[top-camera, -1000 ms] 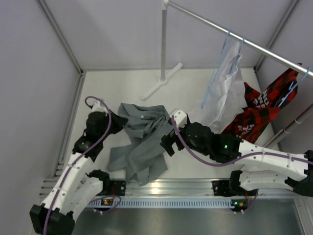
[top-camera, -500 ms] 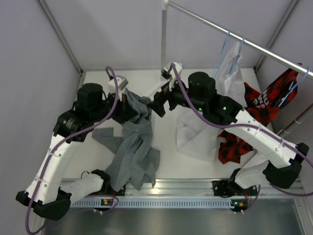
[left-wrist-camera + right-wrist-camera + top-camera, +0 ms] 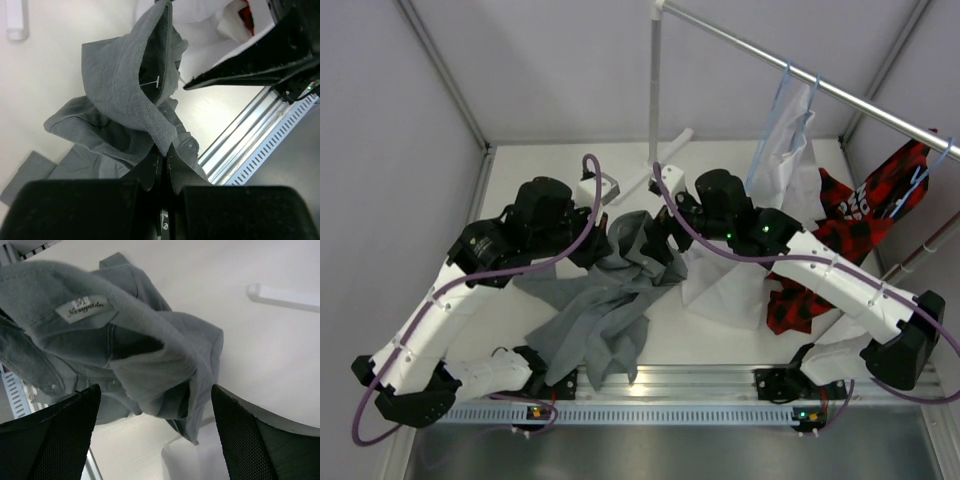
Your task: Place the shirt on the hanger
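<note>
The grey shirt [image 3: 610,310] hangs from my left gripper [image 3: 603,243], its lower part draped onto the table. In the left wrist view my left gripper [image 3: 163,151] is shut on a folded edge of the shirt [image 3: 120,85]. My right gripper [image 3: 660,245] is close beside it on the right. In the right wrist view my right gripper [image 3: 155,390] is wide open, with the shirt's collar and label [image 3: 150,340] in front of the jaws, not gripped. A light-blue hanger [image 3: 786,78] hangs on the rail at the back right, by the white shirt.
A white shirt [image 3: 780,140] hangs from the rail [image 3: 860,100] and reaches the table behind my right arm. A red-and-black garment [image 3: 840,220] hangs further right. The rack's pole [image 3: 655,80] and foot [image 3: 650,170] stand at the back. A metal rail [image 3: 670,385] runs along the near edge.
The shirt has been lifted off the table by my left gripper. Since half a second ago my left gripper has moved right and nearer, and my right gripper has come up next to the held collar.
</note>
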Robot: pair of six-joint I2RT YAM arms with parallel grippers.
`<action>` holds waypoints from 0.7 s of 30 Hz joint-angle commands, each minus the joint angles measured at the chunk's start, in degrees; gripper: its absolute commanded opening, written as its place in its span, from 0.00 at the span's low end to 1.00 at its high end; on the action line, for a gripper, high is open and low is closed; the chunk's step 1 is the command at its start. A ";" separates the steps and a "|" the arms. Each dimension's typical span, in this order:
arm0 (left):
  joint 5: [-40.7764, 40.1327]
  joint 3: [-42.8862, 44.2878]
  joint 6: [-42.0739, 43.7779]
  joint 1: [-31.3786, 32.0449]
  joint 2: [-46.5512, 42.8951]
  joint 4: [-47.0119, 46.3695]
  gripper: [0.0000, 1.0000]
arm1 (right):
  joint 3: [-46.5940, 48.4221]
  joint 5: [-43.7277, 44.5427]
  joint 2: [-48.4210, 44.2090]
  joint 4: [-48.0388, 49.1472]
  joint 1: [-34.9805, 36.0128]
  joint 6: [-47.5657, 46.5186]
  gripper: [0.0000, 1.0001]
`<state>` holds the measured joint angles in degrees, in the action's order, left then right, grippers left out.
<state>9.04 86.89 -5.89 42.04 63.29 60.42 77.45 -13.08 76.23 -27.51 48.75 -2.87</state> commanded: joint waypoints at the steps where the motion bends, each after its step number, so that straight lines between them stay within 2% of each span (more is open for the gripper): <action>1: -4.99 1.00 -1.67 0.23 0.52 1.80 0.00 | -1.07 -4.76 -2.14 5.00 -0.50 1.20 0.87; 3: -5.08 0.91 -2.19 0.23 1.40 1.80 0.00 | -2.56 -3.02 -2.22 7.37 -0.50 3.56 0.86; 7: -4.64 1.09 -3.60 0.23 2.81 0.67 0.00 | -3.45 11.54 -1.43 10.19 0.46 13.74 0.84; 12: -4.38 0.56 -4.74 0.23 3.68 -2.15 0.00 | -4.67 22.38 -1.26 13.96 5.12 22.02 0.80; 16: -3.41 0.21 -5.01 0.23 3.51 -3.99 0.00 | -2.84 32.83 1.20 11.78 7.23 26.68 0.75; 17: -3.41 0.12 -5.09 0.23 3.42 -4.35 0.00 | -1.79 33.99 2.51 11.17 7.41 27.91 0.70; 21: -3.15 -0.84 -5.27 0.23 2.98 -5.58 0.00 | 1.21 41.90 6.12 8.18 10.13 28.19 0.66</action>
<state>5.10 86.65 -10.41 42.09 67.37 58.85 74.83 19.51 79.77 -18.98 56.93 22.31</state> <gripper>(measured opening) 0.022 0.673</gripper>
